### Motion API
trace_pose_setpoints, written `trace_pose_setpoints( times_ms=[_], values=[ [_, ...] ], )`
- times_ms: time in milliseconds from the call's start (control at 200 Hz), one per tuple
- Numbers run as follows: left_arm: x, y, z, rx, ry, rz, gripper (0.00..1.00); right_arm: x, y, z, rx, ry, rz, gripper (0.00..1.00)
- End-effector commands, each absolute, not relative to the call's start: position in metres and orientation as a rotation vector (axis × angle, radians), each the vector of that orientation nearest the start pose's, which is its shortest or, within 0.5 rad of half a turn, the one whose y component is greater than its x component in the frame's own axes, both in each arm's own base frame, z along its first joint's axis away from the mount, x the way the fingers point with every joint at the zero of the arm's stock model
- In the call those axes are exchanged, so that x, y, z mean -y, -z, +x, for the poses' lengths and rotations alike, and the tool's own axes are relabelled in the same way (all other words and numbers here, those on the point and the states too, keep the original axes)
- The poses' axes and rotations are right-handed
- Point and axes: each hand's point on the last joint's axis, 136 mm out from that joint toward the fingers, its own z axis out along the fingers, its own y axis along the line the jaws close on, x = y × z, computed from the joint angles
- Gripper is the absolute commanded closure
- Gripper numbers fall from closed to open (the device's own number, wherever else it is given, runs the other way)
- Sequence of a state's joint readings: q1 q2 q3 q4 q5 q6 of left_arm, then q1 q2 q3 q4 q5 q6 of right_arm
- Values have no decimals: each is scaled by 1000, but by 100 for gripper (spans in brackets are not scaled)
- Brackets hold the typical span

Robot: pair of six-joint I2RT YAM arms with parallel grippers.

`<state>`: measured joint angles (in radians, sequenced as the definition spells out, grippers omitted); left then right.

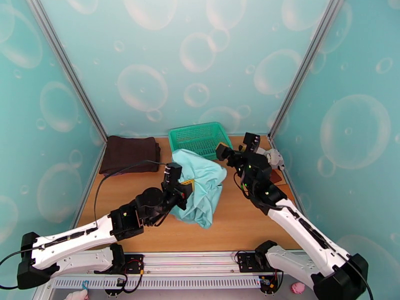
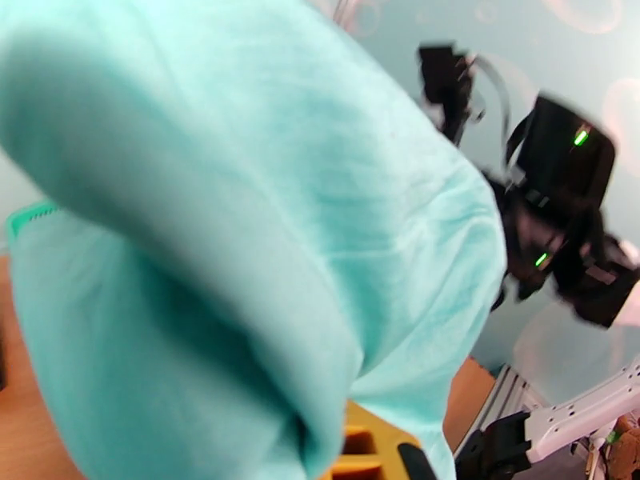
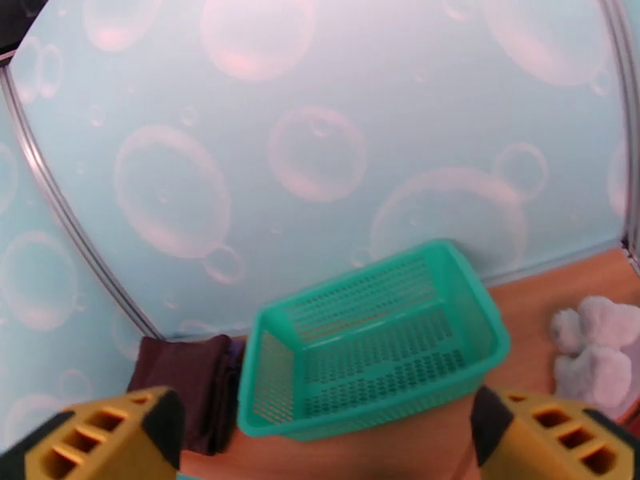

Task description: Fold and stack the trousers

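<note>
The light teal trousers (image 1: 202, 188) hang bunched above the middle of the wooden table, their top edge overlapping the basket's near rim. My left gripper (image 1: 186, 188) is at the cloth's left side, shut on the trousers. In the left wrist view the trousers (image 2: 240, 234) drape over the camera and hide most of the fingers; one yellow pad (image 2: 364, 450) peeks out below. My right gripper (image 1: 222, 151) hovers at the cloth's upper right corner. In the right wrist view the right gripper (image 3: 320, 466) is open, yellow fingers (image 3: 104, 442) wide apart, nothing between them.
A green mesh basket (image 1: 199, 137) stands at the back centre, also seen as the basket (image 3: 376, 354) ahead of the right wrist. A dark brown folded garment (image 1: 129, 154) lies at the back left. A white fluffy item (image 1: 274, 157) sits by the right wall.
</note>
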<state>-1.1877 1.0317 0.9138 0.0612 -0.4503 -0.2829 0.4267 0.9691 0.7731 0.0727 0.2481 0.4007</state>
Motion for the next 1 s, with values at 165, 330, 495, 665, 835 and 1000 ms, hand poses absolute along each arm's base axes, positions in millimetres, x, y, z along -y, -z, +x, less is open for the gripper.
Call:
trace_pose_setpoints(
  times_ms=[165, 330, 495, 665, 835, 1000],
  values=[
    [161, -219, 300, -2046, 120, -120, 1, -97, -276, 331, -1728, -331, 141, 1],
    [146, -219, 286, -2028, 78, -161, 1, -103, -262, 331, -1780, -344, 109, 1],
    [205, -219, 242, -2067, 237, 54, 1, -106, -260, 313, -1875, -361, 83, 1],
    [262, -158, 191, -2275, 296, 287, 8, -101, -211, 280, -2017, -358, 127, 1],
    [272, -122, 162, -2336, 331, 250, 17, -103, -173, 260, -2071, -433, 148, 1],
    [282, -102, 149, -2356, 487, 222, 19, -109, -159, 250, -2085, -493, 148, 1]
  ],
)
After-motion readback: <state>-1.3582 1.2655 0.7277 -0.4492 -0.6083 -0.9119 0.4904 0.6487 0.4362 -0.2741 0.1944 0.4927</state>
